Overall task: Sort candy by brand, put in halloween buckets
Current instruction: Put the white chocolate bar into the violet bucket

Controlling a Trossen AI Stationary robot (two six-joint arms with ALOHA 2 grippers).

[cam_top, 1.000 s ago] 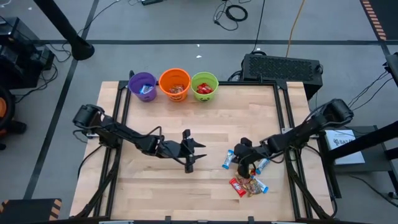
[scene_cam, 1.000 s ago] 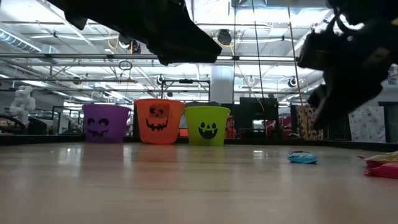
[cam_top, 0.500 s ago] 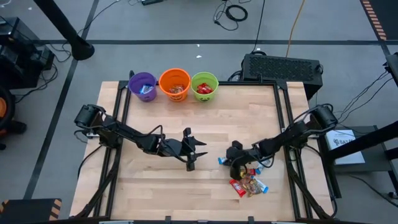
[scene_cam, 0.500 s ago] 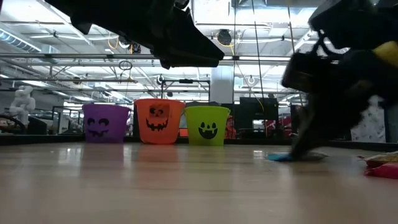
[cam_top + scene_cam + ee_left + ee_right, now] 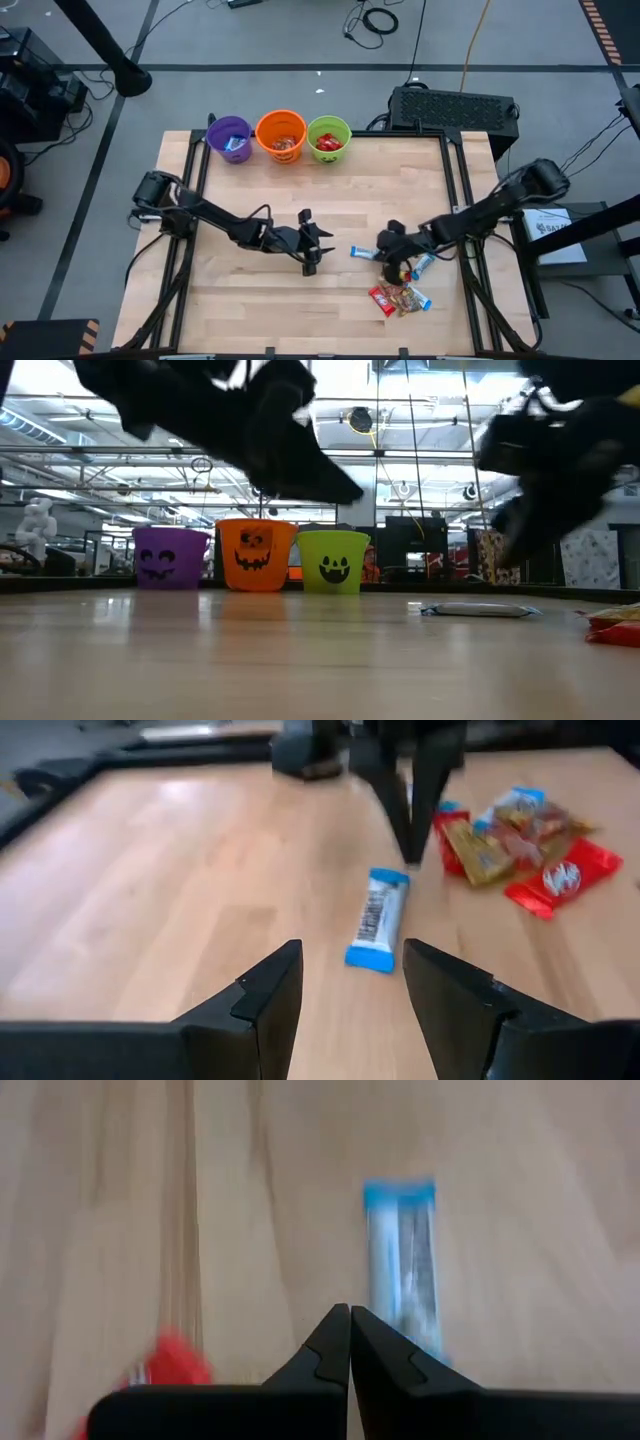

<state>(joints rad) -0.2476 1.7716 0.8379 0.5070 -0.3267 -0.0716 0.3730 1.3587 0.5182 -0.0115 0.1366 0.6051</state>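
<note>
A blue candy bar [image 5: 362, 253] lies flat on the table between my two grippers, also seen low [image 5: 478, 610]. My left gripper [image 5: 312, 252] hovers open just left of it, and the bar [image 5: 378, 918] lies a little ahead of its fingers. My right gripper [image 5: 388, 258] is shut and raised off the table [image 5: 508, 550], with the bar [image 5: 402, 1260] just beyond its tips. A pile of red, blue and gold candy [image 5: 400, 296] lies toward the near right. The purple bucket [image 5: 229, 139], orange bucket [image 5: 280, 135] and green bucket [image 5: 329, 138] stand in a row at the far edge, with candy inside.
Another blue candy [image 5: 422, 265] lies under my right arm. Dark rails [image 5: 462, 200] run along the table's left and right sides. Bare wood [image 5: 330, 195] stretches between the grippers and the buckets. A black case [image 5: 452, 108] sits beyond the far right corner.
My right gripper swung down and toward the table's left, pushed the blue bar a little leftward and turned it, then drew back up and to the right. The bar now lies apart from the pile. My left gripper moved slightly right toward the bar and lowered.
</note>
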